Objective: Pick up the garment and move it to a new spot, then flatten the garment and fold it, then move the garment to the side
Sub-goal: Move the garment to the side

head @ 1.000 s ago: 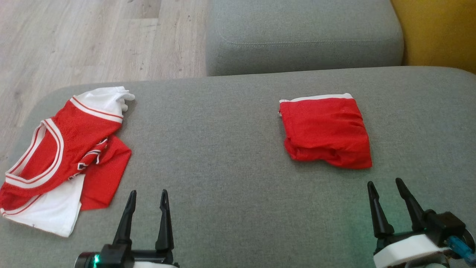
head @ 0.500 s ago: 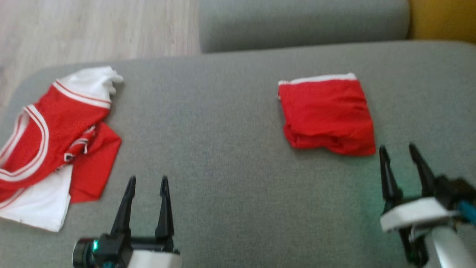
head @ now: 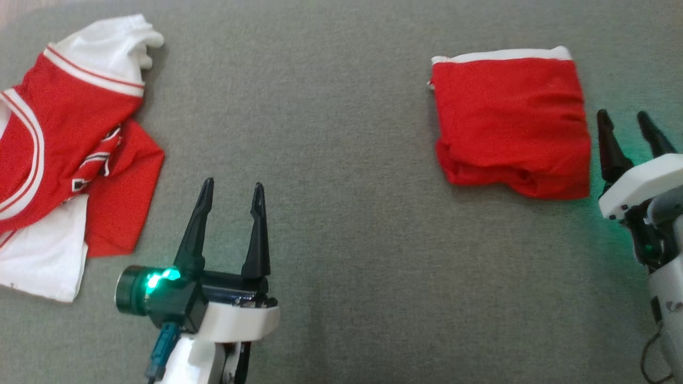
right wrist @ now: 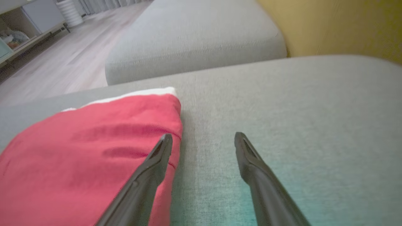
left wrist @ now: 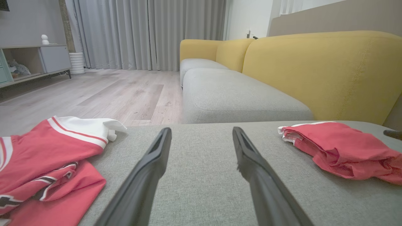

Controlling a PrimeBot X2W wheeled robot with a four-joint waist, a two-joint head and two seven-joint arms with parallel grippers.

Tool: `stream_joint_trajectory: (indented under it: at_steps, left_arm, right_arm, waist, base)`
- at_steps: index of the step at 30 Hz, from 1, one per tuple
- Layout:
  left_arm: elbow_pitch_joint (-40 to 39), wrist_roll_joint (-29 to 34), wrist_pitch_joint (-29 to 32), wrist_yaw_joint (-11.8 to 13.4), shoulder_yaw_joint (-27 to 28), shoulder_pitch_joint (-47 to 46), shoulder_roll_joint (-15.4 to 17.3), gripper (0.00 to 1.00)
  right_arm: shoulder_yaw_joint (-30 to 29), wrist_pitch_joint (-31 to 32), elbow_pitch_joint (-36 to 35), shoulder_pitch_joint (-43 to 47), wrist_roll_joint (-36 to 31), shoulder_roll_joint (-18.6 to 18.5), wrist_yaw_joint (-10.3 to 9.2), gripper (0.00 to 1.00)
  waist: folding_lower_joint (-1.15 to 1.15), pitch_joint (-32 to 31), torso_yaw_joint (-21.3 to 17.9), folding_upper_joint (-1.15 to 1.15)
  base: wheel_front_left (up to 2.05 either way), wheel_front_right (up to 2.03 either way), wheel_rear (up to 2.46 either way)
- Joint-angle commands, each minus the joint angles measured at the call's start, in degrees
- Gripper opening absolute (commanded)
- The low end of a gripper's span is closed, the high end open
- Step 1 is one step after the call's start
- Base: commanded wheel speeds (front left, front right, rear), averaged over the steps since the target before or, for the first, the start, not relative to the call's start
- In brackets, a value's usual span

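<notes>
Scene: grey cushion (head: 331, 160) with two red items, well apart. Folded red garment (head: 509, 120) lies on the right side, white band along its far edge, layers stacked square. Folding looks done; my judgement is that the step left is shifting it aside. Crumpled jersey (head: 69, 144), red and white, sits in a heap at the left edge, not flattened.

Right claw (head: 622, 113): fingers spread, nothing held, tips just beside the folded garment's right edge. In the right wrist view one finger overlaps that edge and the other is over bare cushion, which suits straddling the edge for a pinch. Contact with cloth: cannot tell.

Left claw (head: 233, 184): spread, empty, over bare cushion between the two items, nearer the jersey. Likely parked clear.

Risk: pinching one edge may lift only the top layer and undo the fold.
</notes>
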Motion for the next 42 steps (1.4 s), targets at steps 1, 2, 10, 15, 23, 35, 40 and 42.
stream_joint_trajectory:
  at_steps: [1,2,10,15,23,35,40,42]
  left_arm:
    - [-1.57,-0.22,-0.29,0.37,1.17,-1.65,-0.08,1.0]
    - [-1.46,-0.42,-0.29,0.54,0.89,-1.92,-0.08,1.0]
    - [-1.6,-1.43,-0.29,1.55,0.85,-2.91,-0.08,1.0]
    - [-1.92,-1.26,-0.29,1.23,1.57,-4.1,-0.08,1.0]
    - [-2.71,0.65,-0.29,-0.23,2.27,-8.06,-0.08,1.0]
    - [-2.77,3.19,-0.29,-2.56,3.74,-14.36,-0.08,1.0]
    - [-2.2,2.97,-0.29,-2.84,3.38,-15.11,-0.08,1.0]
    - [-1.83,2.7,-0.29,-2.79,3.09,-14.89,-0.08,1.0]
  right_arm:
    - [2.0,1.35,-0.6,-0.75,1.75,-0.86,0.39,0.98]
    - [2.87,2.52,0.03,-1.12,3.07,-1.08,0.39,0.74]
    - [7.54,5.59,-1.61,-1.98,11.29,-3.39,0.39,0.0]
    - [8.46,5.25,-3.85,-2.95,11.7,-8.17,0.39,0.0]
    - [4.48,6.73,-5.13,-5.38,8.41,-19.29,0.39,0.0]
    - [-12.69,5.99,-2.76,-7.32,-3.92,-25.4,0.39,0.17]
    - [-15.96,2.28,-4.01,-8.21,-12.58,-22.59,0.39,1.0]
    - [-17.12,-0.46,-4.84,-8.39,-15.81,-19.89,0.39,1.0]
  waist:
    - [-0.02,1.75,1.39,0.0]
    - [-0.02,2.06,1.58,0.0]
    - [-0.02,4.25,0.13,0.0]
    - [-0.02,6.62,-2.72,0.0]
    - [-0.02,14.45,-6.73,0.0]
    - [-0.02,21.85,-10.11,0.0]
    - [-0.02,20.61,-10.25,0.0]
    - [-0.02,19.0,-10.12,0.0]
  base:
    - [0.0,0.0,0.0]
    - [0.0,0.0,0.0]
    - [0.0,0.0,0.0]
    - [0.0,0.0,0.0]
    - [0.0,0.0,0.0]
    - [0.0,0.0,0.0]
    - [0.0,0.0,0.0]
    - [0.0,0.0,0.0]
